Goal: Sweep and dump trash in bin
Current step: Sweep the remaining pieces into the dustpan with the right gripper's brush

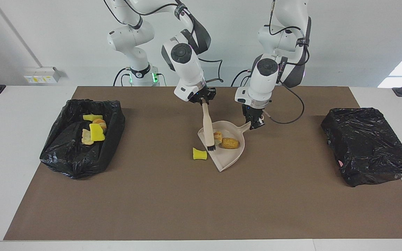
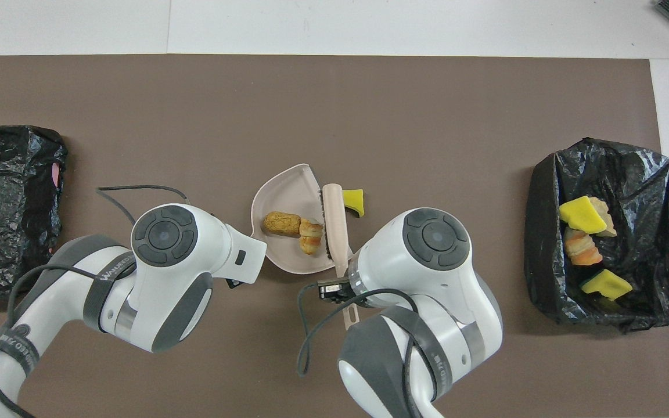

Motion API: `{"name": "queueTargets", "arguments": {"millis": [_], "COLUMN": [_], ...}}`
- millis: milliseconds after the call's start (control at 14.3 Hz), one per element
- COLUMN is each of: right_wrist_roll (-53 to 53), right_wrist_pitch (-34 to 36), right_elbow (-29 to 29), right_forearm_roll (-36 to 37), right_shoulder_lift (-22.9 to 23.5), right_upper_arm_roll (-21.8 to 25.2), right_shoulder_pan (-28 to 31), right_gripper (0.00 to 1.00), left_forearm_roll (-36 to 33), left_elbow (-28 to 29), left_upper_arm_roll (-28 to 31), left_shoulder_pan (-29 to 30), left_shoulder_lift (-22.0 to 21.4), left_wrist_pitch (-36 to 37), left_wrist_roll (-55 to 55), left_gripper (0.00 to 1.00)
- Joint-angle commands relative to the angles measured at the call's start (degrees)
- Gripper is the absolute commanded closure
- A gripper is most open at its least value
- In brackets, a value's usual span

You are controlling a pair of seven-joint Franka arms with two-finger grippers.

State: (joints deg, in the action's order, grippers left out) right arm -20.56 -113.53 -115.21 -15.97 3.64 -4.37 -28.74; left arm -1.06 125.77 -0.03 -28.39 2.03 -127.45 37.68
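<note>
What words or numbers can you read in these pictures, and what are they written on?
"WANLEE...", only partly readable: on the grey band around the left arm, in the overhead view.
White letters on the grey band around the right arm: too blurred to read.
Small wall box with yellow stickers: too small to read.

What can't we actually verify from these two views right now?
- Overhead view: the left grip is covered by the arm's own wrist; the left gripper on the dustpan handle shows only in the facing view.
- Closed black bag: contents hidden by the plastic in both views.
- Open bin: whatever lies under the top scraps.
</note>
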Motion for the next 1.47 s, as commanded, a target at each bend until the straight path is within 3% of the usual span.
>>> {"name": "queueTargets", "arguments": {"millis": [0,210,491,981,1191,1402], "right_wrist_roll": [4.99,10.26,11.25,11.77,10.98,10.89], "right_wrist_pitch": [1.56,0.08,-2.64,-4.59,-3.28,1.37], "right_elbow": [-0.19,-0.01,0.16,1.91,5.34,7.63], "right_forearm_roll": [6.81,15.68,18.70,6.13,0.17,-0.73], "right_shoulder_lift": [-0.65,3.55,6.29,6.56,6.21,4.80], "right_upper_arm_roll": [-0.38,-0.47,-0.73,-2.31,-2.23,-1.53], "right_shoulder_pan": [2.28,2.98,1.93,-0.70,-0.62,0.17], "right_gripper": [1.00,1.00,1.00,1.00,1.00,1.00], "left_forearm_roll": [0.53,0.53,0.53,0.53,0.53,0.96], "left_elbow": [2.37,2.37,2.37,2.37,2.37,2.37], "left_upper_arm_roll": [0.65,0.65,0.65,0.65,0.65,0.65], "left_shoulder_pan": [-0.97,-0.97,-0.88,-0.88,-0.88,-0.53], "left_shoulder_lift": [-1.94,-1.94,-1.94,-1.94,-1.94,-1.86], "left_wrist_pitch": [-1.22,-1.31,-1.40,-1.49,-1.49,-1.49], "left_wrist_roll": [-0.59,-0.59,-1.03,-1.12,-1.12,-1.29], "left_gripper": [1.00,1.00,1.00,1.00,1.00,1.00]}}
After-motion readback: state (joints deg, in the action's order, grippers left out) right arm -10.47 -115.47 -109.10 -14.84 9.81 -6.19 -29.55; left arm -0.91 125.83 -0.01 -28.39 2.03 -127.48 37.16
